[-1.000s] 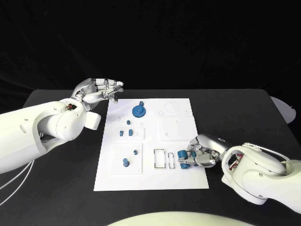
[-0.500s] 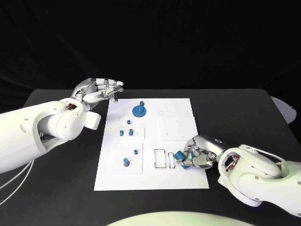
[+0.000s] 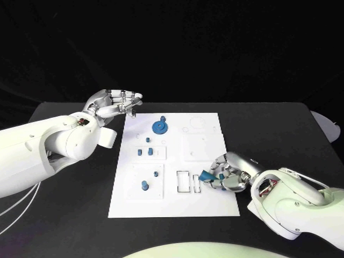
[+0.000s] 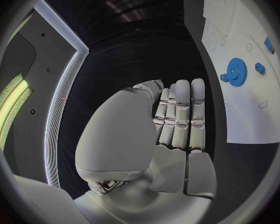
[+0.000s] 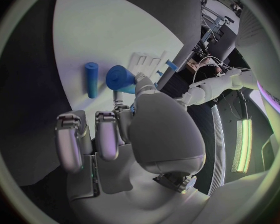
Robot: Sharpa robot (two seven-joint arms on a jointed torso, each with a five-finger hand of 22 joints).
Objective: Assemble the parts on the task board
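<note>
Right robot hand (image 3: pixel 228 176) is pinching a blue cylinder part (image 5: pixel 121 79) over the task board (image 3: pixel 210 207), another blue peg (image 5: pixel 91 79) standing just beside it. Left robot hand (image 3: pixel 113 103) hangs off the board's far corner above the worktop (image 3: pixel 280 129), fingers curled in on nothing.

White rectangular task board (image 3: pixel 195 204) lies flat mid-table. Blue toothed gear (image 3: pixel 160 127) sits near its far edge; small blue pegs (image 3: pixel 145 185) stand in left-hand recesses. Blue cylinder (image 5: pixel 91 79) stands upright at the near right; blue cylindrical part (image 5: pixel 120 78) beside it, pinched.
</note>
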